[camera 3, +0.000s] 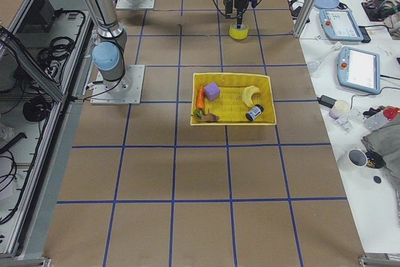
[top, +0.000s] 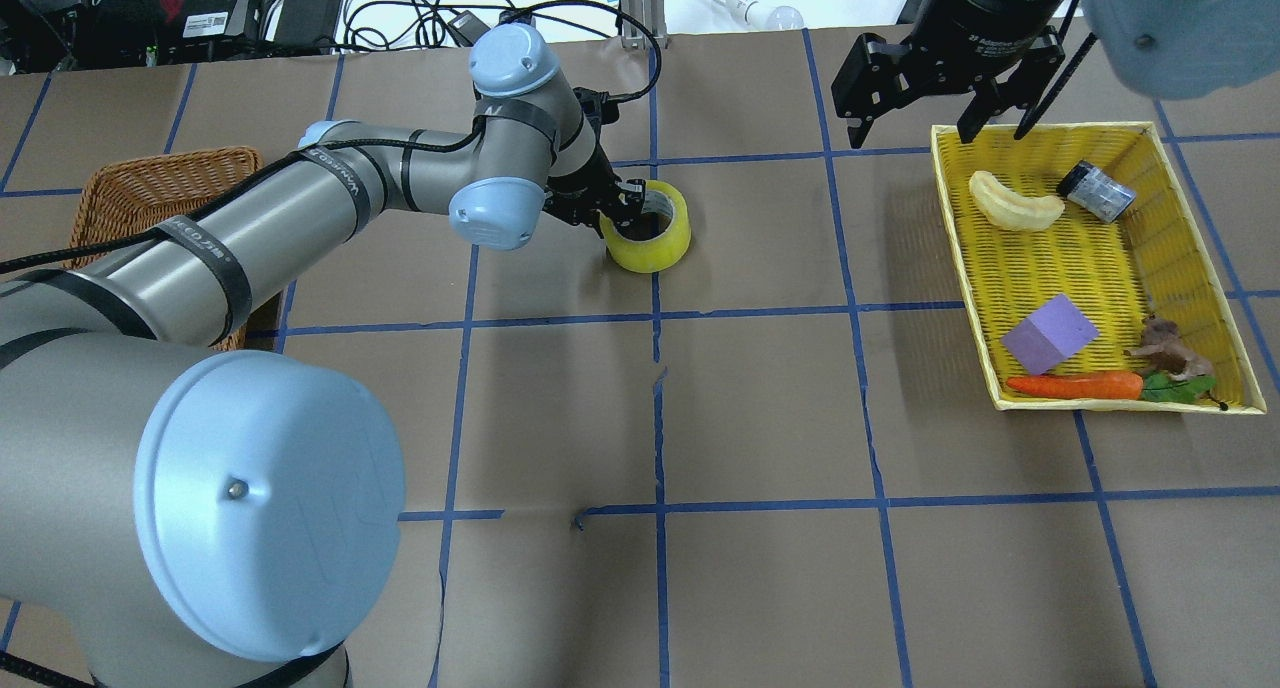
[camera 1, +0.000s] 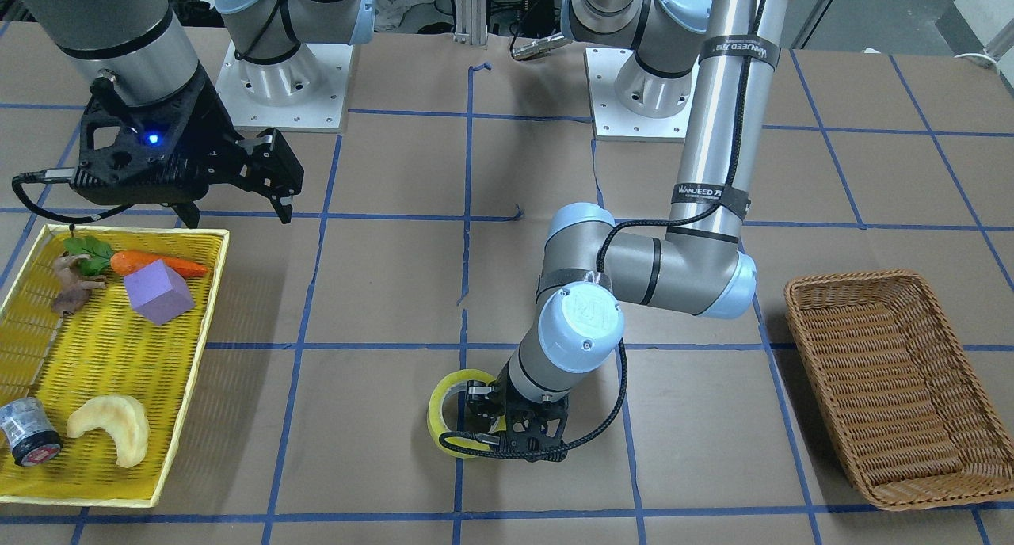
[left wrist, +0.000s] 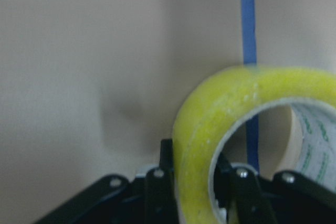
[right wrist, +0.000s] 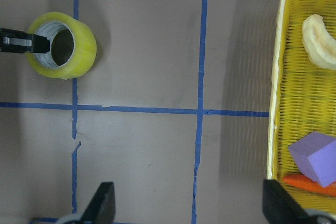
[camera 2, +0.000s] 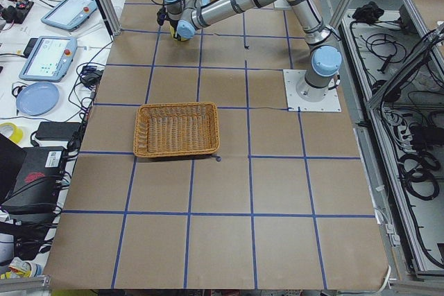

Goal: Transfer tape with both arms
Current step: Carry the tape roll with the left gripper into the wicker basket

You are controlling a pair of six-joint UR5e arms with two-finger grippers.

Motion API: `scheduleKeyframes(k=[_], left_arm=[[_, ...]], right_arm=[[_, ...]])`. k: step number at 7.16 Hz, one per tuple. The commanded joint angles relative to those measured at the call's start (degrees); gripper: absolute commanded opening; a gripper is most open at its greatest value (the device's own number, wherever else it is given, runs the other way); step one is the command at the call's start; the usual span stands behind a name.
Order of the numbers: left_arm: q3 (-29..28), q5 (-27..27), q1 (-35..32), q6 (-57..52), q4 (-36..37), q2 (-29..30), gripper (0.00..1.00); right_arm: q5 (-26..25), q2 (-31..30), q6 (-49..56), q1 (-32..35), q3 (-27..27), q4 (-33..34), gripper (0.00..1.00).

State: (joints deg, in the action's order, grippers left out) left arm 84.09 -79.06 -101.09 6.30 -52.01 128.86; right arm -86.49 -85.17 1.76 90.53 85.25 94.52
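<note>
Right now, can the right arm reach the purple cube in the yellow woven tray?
Probably yes: the right gripper hangs open near the yellow woven tray's corner. Nothing covers the purple cube, though an orange toy carrot lies close beside it.

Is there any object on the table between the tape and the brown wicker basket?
Nothing visible does. The left gripper grips the tape by its wall; toward the wicker basket only bare paper shows, though the left arm hangs above it.

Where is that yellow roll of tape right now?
In the overhead view the tape sits at the far middle of the table on a blue line, left of the yellow tray, with the left arm's fingers pinching its wall.
</note>
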Motion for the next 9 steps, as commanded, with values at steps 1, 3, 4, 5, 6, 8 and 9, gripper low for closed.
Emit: scheduleKeyframes(k=[1, 3, 4, 5, 6, 8, 9], left_arm=[[-1.6, -4.2, 3.0, -1.9, -6.1, -3.0, 0.00], [-1.7, -4.6, 13.2, -11.4, -12.8, -7.2, 0.00], [-1.4, -4.8, 18.1, -18.4, -15.0, -9.1, 0.00], [-0.8, -5.0, 22.9, -23.6, -15.7, -10.6, 0.00], [-0.8, -6.8, 28.1, -29.6, -17.1, -11.9, 0.00], [-0.4, -8.4, 39.3, -46.3, -17.9, -12.8, 0.00], [0.8, -8.5, 43.1, -50.6, -17.7, -12.8, 0.00]], right_arm=[[0.0, 0.0, 0.0, 0.0, 0.0, 0.0, 1.00], [0.0, 0.0, 0.0, 0.0, 0.0, 0.0, 1.00], [0.0, 0.0, 0.0, 0.0, 0.0, 0.0, 1.00], [0.0, 0.0, 0.0, 0.0, 0.0, 0.0, 1.00], [0.0, 0.0, 0.0, 0.0, 0.0, 0.0, 1.00], [-0.1, 0.0, 0.1, 0.0, 0.0, 0.0, 1.00], [-0.1, 0.0, 0.1, 0.0, 0.0, 0.0, 1.00]])
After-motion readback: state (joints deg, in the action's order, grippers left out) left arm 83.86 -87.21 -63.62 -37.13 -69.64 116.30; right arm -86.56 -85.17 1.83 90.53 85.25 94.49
